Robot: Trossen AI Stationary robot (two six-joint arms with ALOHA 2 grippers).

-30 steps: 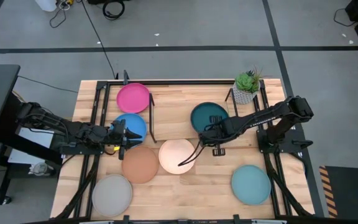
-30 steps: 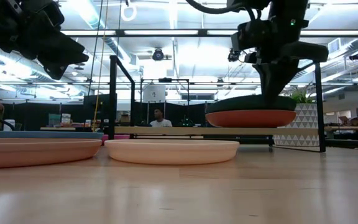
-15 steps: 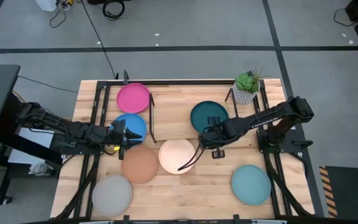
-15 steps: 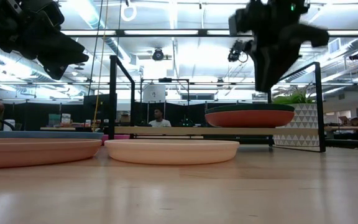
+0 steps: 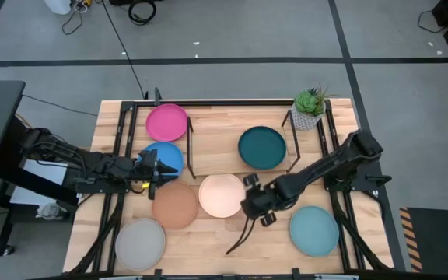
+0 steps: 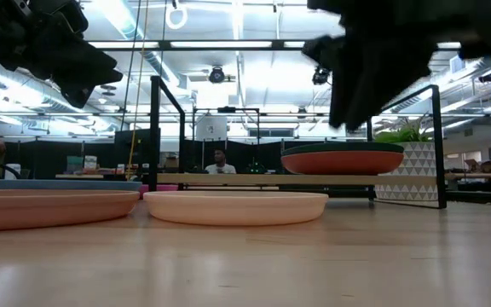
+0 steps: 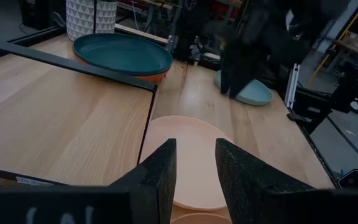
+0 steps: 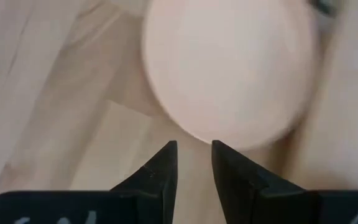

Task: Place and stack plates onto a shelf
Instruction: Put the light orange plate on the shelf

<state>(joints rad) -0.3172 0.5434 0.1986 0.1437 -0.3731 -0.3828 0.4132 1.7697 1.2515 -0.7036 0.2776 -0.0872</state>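
Observation:
The shelf [image 5: 225,134] holds the dark teal plate [image 5: 262,147]. The teal plate lies on the orange plate [image 6: 343,163]. On the table lie the magenta plate, blue plate, cream plate [image 5: 220,194], tan plate [image 5: 175,205], grey plate [image 5: 140,241] and pale blue plate [image 5: 314,230]. My right gripper [image 5: 249,204] hovers at the cream plate's right edge [image 8: 229,81], narrowly open and empty. My left gripper [image 5: 155,166] waits over the blue plate, also narrowly open.
A small potted plant [image 5: 308,107] stands at the shelf's far right corner. The shelf's black rods [image 7: 73,62] rise at its left and right ends. Bare wood [image 5: 239,241] lies between the grey and pale blue plates.
My right gripper has come off the dark teal plate on the shelf and swung toward the table's near edge and left, ending beside the cream plate. The teal plate has settled flat on the orange one.

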